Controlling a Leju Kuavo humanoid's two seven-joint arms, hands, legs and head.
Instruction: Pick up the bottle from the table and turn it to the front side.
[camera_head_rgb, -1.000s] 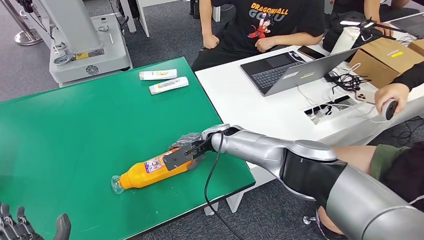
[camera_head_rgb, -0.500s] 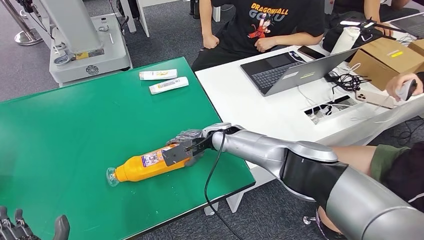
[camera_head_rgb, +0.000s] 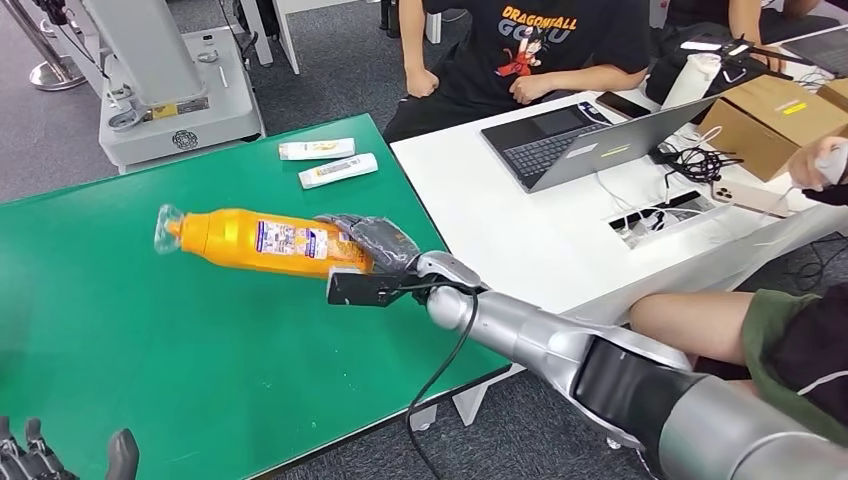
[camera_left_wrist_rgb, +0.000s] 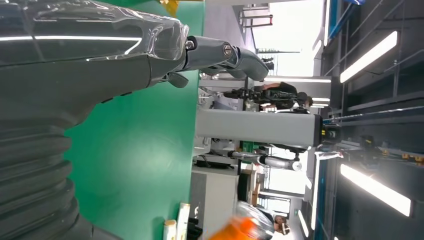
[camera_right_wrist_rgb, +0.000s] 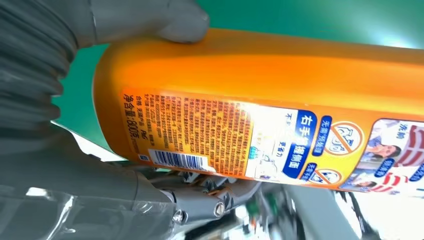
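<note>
Orange plastic bottle (camera_head_rgb: 262, 241) is held off the green table (camera_head_rgb: 150, 330) by the right hand (camera_head_rgb: 375, 246), lying roughly horizontal w/ a slight tilt, clear cap end (camera_head_rgb: 167, 226) pointing toward the table's left side, base end in the hand. Body is smooth, glossy, rounded at the shoulder. Printed label (camera_head_rgb: 290, 240) w/ blue, white and red patches faces up/toward the head cam. In the right wrist view the bottle (camera_right_wrist_rgb: 280, 105) shows fine print, a barcode (camera_right_wrist_rgb: 179, 160) and blue badges; thick grey thumb (camera_right_wrist_rgb: 150, 20) presses on the orange side, darker fingers wrap under the label side.

Right arm: silver, shiny tube w/ a black section near the elbow, reaching in from lower right across the table's edge; thin black cable hangs off the wrist. Hand is grey, wrapped around the bottle's base – grasping it.

Left hand (camera_head_rgb: 40, 455) sits low at the table's near left corner, fingers up and apart, holding nothing. Left wrist view shows its grey ribbed cover and the fingers (camera_left_wrist_rgb: 225, 52) extended over the green surface, not touching anything.

Table top is flat, matte green. Two small white tubes (camera_head_rgb: 330, 160) lie near its far edge, well apart from the bottle. Beside it a white desk (camera_head_rgb: 500, 215) w/ an open laptop (camera_head_rgb: 580, 135), cables, a cardboard box (camera_head_rgb: 770, 110). A person in a black printed tee (camera_head_rgb: 540, 40) sits behind the desk.
</note>
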